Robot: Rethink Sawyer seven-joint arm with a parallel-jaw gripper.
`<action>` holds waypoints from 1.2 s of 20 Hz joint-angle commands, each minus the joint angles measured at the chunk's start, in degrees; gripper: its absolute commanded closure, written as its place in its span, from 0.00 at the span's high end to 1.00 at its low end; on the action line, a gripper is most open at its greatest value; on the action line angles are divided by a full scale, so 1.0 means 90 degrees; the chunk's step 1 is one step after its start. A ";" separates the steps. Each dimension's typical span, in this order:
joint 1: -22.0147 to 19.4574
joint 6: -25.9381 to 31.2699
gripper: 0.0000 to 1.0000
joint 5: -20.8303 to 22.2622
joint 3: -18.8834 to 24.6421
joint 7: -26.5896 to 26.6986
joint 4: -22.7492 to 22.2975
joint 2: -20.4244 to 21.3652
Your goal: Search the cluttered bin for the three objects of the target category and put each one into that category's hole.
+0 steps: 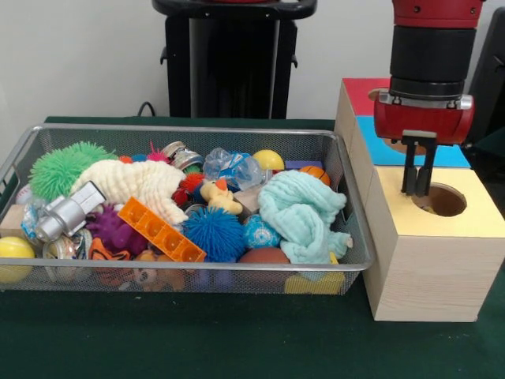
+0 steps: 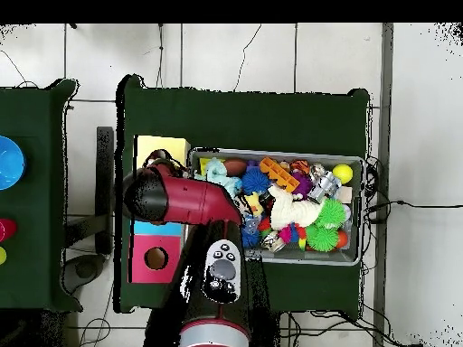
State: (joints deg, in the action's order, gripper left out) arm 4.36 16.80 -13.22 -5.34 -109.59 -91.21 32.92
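Note:
The wire mesh bin (image 1: 359, 260) is packed with toys; it also shows in the overhead view (image 2: 354, 257). The yellow-topped wooden box (image 1: 473, 225) stands right of it, its round dark hole (image 1: 443, 200) uncovered. My gripper (image 1: 417, 192) hangs just over the hole's left edge, fingers close together with nothing between them. A frilly red and green scrap (image 1: 189, 184) shows between the cream cloth and the duck; I cannot tell whether it is a fabric ball. No clear fabric ball shows. In the overhead view the arm (image 2: 185, 201) hides the gripper over the yellow box (image 2: 161, 147).
Blue-topped (image 1: 379, 151) and red-topped (image 1: 361, 95) boxes stand behind the yellow one. The bin holds a pale teal muslin cloth (image 1: 304, 213), a blue spiky ball (image 1: 213, 233), a green spiky ball (image 1: 59, 167), an orange block (image 1: 162, 230) and a cream cloth (image 1: 138, 183).

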 commanded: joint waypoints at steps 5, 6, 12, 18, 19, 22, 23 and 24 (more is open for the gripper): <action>-0.0292 0.0506 0.00 0.0389 0.0021 -0.0505 -0.0263 0.0003; -0.0239 0.0721 0.00 0.0335 -0.0014 -0.0568 -0.0299 0.0151; 0.0118 0.3606 0.00 0.0270 -0.0555 -0.0927 0.0513 0.1153; -0.0270 0.3495 0.00 0.0724 -0.0443 0.0014 0.0591 0.1268; -0.0413 0.3066 0.00 0.0785 -0.0315 0.0199 0.0410 0.1249; -0.0933 0.2231 0.00 0.1050 0.0063 0.0770 0.0009 0.1181; -0.1125 0.2010 0.00 0.1165 0.0197 0.0973 -0.0108 0.1160; -0.1271 0.1919 0.00 0.1290 0.0289 0.1122 -0.0175 0.1134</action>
State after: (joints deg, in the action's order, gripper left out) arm -0.10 42.96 -7.51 -8.28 -109.59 -87.55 44.41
